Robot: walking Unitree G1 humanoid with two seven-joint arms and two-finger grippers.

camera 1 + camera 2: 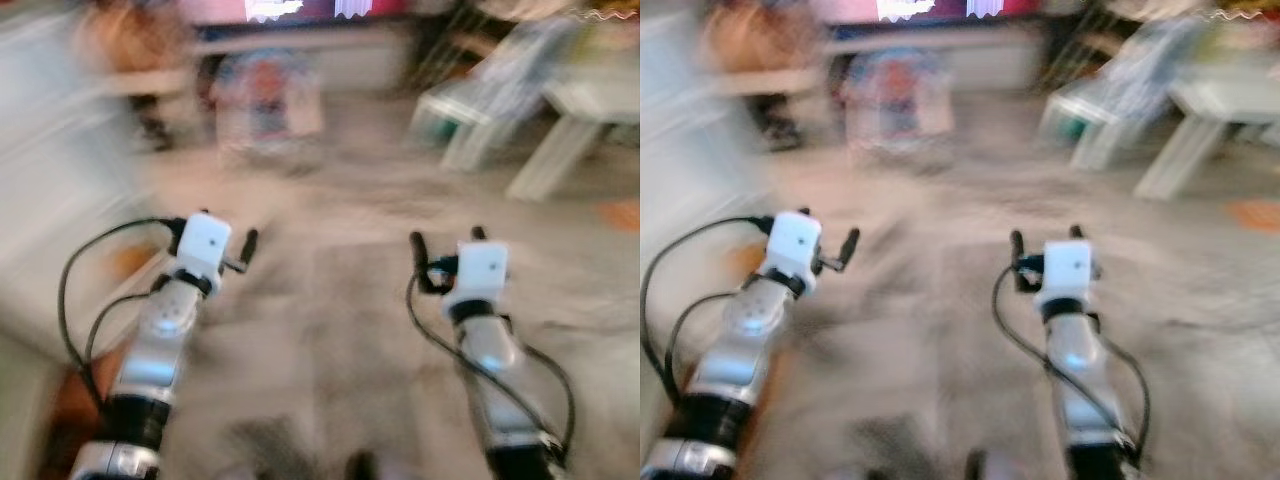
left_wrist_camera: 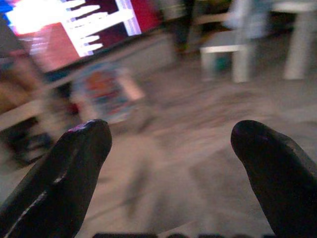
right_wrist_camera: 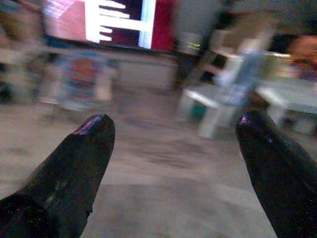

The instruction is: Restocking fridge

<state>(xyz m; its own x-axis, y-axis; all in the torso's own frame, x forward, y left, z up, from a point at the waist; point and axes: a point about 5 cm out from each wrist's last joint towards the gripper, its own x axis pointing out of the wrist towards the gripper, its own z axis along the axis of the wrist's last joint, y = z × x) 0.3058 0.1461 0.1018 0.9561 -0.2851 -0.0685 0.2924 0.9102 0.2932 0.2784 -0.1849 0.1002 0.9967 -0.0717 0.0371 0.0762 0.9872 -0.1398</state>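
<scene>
The whole picture is blurred by motion. Both silver arms reach forward over a grey tiled floor (image 1: 330, 300). My left gripper (image 1: 232, 238) is held low on the left, and in the left wrist view its fingers (image 2: 79, 148) stand wide apart with nothing between them. On the right, my right gripper (image 1: 447, 238) is also open and empty, its fingers (image 3: 89, 144) spread over bare floor. No fridge or goods can be made out.
A lit screen (image 2: 74, 25) stands on a low unit at the back. A colourful baby seat (image 1: 265, 100) sits on the floor before it. White low tables (image 1: 560, 130) stand at the right, and pale furniture (image 1: 50, 180) lies along the left.
</scene>
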